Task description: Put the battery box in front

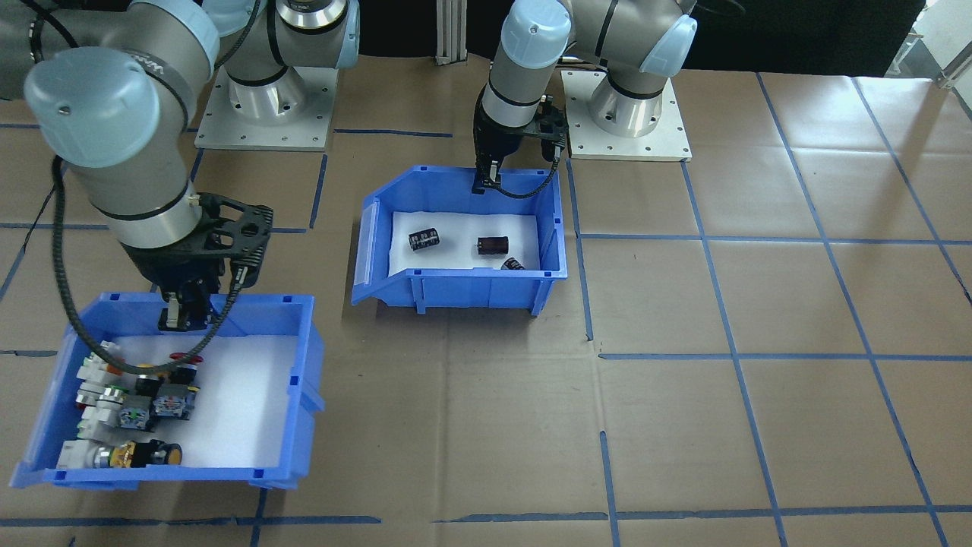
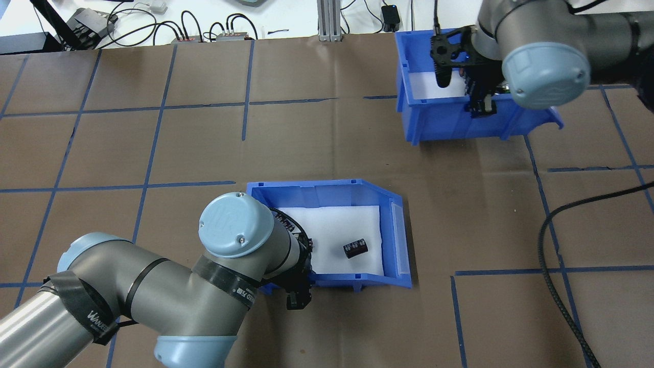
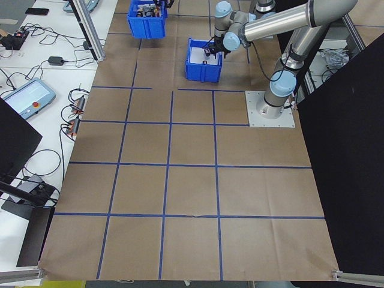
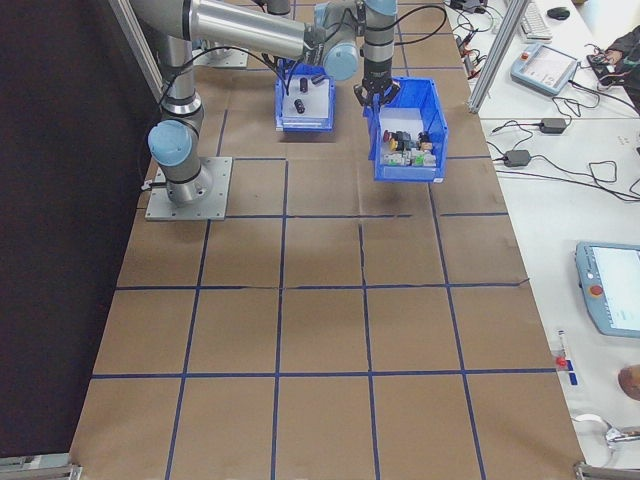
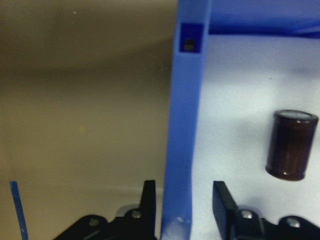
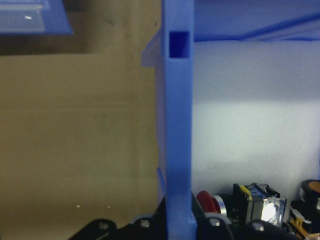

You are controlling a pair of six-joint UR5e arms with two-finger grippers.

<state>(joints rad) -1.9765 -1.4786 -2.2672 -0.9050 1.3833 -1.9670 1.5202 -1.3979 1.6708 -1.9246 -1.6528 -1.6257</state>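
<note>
Brown paper-covered table (image 3: 192, 180), blue tape grid; side bench (image 3: 36, 72) with cables.

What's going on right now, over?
Left gripper astride battery box wall, jaws not closed. Right gripper shut on switch bin wall. Nothing in the way.

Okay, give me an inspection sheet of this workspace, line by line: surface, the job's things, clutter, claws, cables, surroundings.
Surface: table covered in brown paper with blue tape grid lines.
Job's things: battery box, blue with white liner, three dark cylinders inside; switch bin, blue, holding push-button switches, nearer the operators' side.
Clutter: none on the table.
Claws: left claw straddles the battery box wall, fingers apart, not pressing it; right claw is closed on the switch bin wall.
Cables: black cable hangs from the arm on the robot's right.
Surroundings: side benches with pendants and wiring.
</note>
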